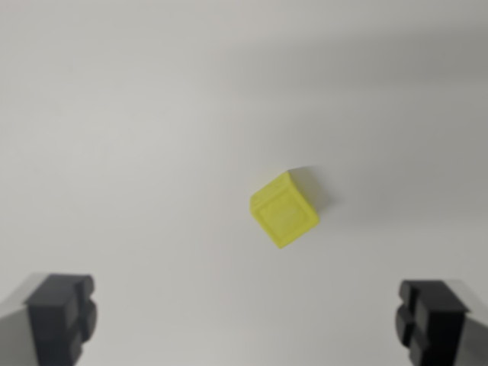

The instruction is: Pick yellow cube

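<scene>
White and plain, the table point(152, 99) is filling the whole wrist view, with nothing printed or lying on it except one object. I am looking down on the yellow cube point(284, 212), which is sitting a little right of the middle of the frame, turned so that its corners are pointing up and down in the picture. It is throwing a soft shadow toward the upper right.

My tool point(248, 324) is showing only its two dark fingertips, one at the lower left corner and one at the lower right corner. They are standing wide apart and are holding nothing; the cube is well apart from both, higher in the frame.

I am judging the cube to be light and stiff, probably plastic, with smooth faces that may be a little slippery. It is not looking fragile. I think the best hold is on two opposite flat faces, so the tool is needing a turn to meet them squarely and not the corners.

I am counting one cube, two fingertips, and no other things.
</scene>
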